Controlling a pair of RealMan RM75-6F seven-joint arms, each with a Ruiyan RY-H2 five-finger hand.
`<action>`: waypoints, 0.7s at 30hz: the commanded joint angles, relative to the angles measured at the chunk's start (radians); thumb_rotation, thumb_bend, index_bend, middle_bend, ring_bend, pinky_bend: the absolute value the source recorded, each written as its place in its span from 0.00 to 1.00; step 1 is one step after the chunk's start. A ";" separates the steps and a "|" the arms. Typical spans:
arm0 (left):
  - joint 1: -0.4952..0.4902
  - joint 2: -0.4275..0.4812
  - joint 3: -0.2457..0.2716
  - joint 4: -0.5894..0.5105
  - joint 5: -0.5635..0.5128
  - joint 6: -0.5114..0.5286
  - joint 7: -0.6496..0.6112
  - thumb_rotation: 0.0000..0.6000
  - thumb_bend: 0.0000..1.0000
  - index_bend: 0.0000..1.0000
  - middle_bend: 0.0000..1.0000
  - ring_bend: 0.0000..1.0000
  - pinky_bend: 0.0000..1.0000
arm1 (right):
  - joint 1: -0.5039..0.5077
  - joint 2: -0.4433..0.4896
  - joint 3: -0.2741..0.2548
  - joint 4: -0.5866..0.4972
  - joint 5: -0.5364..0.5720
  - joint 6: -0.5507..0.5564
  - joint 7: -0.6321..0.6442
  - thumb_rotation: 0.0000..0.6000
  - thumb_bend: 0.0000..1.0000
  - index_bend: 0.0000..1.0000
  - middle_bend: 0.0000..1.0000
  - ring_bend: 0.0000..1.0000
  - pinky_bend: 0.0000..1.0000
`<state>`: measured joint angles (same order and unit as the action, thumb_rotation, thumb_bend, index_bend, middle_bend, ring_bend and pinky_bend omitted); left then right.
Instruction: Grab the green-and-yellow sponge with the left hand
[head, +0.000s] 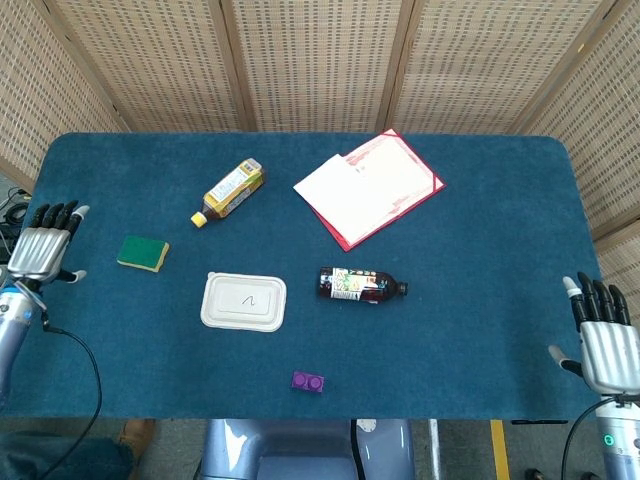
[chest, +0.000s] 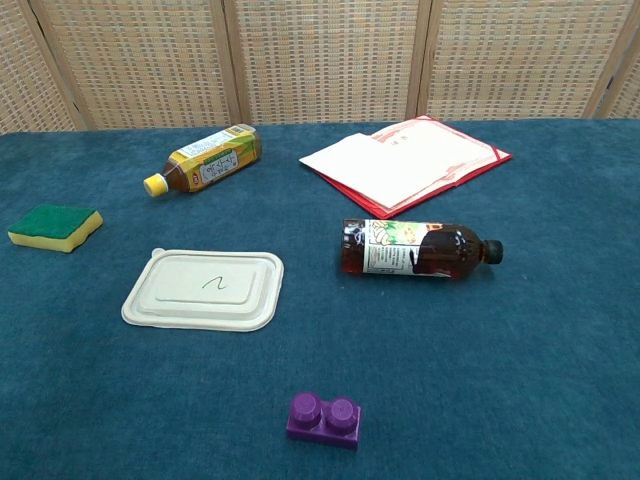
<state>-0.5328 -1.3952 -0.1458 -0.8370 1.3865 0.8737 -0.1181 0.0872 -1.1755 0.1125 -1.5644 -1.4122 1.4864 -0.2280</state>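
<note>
Blue felt table (head: 480, 300), wicker screens (head: 310, 60) behind. I see the green-and-yellow sponge (head: 142, 253) lying flat near the left edge, green side up. My left hand (head: 42, 254) sits just left of it, fingers spread, holding nothing. Right hand (head: 605, 342) at the right edge, fingers apart, also holding nothing. Bottle labels unreadable; white lid (head: 243, 301) bears a pen squiggle.

We look steeply down from the head onto the whole table (head: 500, 200), our chest view low and nearer, facing the screen (chest: 330, 60), both sharing the table's middle, lid (head: 243, 301) to folder (chest: 420, 160)
</note>
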 joint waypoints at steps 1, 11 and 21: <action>-0.099 -0.134 0.027 0.187 0.032 -0.122 -0.117 1.00 0.00 0.00 0.00 0.00 0.00 | 0.000 -0.004 0.003 0.003 0.006 0.001 -0.007 1.00 0.00 0.00 0.00 0.00 0.00; -0.177 -0.255 0.086 0.366 0.090 -0.194 -0.202 1.00 0.01 0.08 0.05 0.07 0.11 | 0.004 -0.018 0.009 0.021 0.032 -0.012 -0.018 1.00 0.00 0.00 0.00 0.00 0.00; -0.211 -0.292 0.105 0.409 0.105 -0.223 -0.248 1.00 0.06 0.33 0.31 0.28 0.31 | 0.007 -0.019 0.010 0.028 0.033 -0.017 -0.002 1.00 0.00 0.00 0.00 0.00 0.00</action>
<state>-0.7397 -1.6838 -0.0424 -0.4295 1.4912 0.6572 -0.3618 0.0935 -1.1946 0.1229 -1.5365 -1.3794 1.4697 -0.2301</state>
